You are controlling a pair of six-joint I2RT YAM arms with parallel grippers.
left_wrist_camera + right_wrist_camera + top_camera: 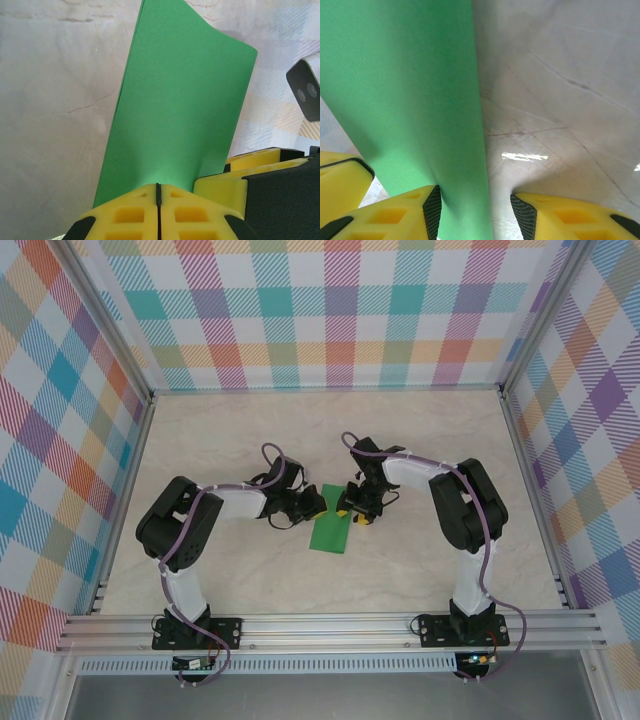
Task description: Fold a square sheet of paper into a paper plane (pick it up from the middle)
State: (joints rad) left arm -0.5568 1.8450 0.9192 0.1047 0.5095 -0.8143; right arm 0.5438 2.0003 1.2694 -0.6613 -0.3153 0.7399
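Observation:
The square sheet of paper (330, 532) is folded into a narrow bright-green strip in the middle of the table, between the two grippers. In the left wrist view the green sheet (180, 100) rises from my left gripper (158, 189), whose yellow fingers are shut over its face. My left gripper (312, 506) sits at the strip's left side. My right gripper (352, 512) is at its right side. In the right wrist view the green sheet (405, 85) passes between the jaws of my right gripper (475, 200), which is open. The sheet lies against the left pad.
The beige marble-pattern table (450, 450) is walled by checked panels on three sides, and a metal rail (330, 625) runs along the near edge. The right gripper's yellow finger (250, 172) and its wrist camera (306, 87) crowd the left wrist view.

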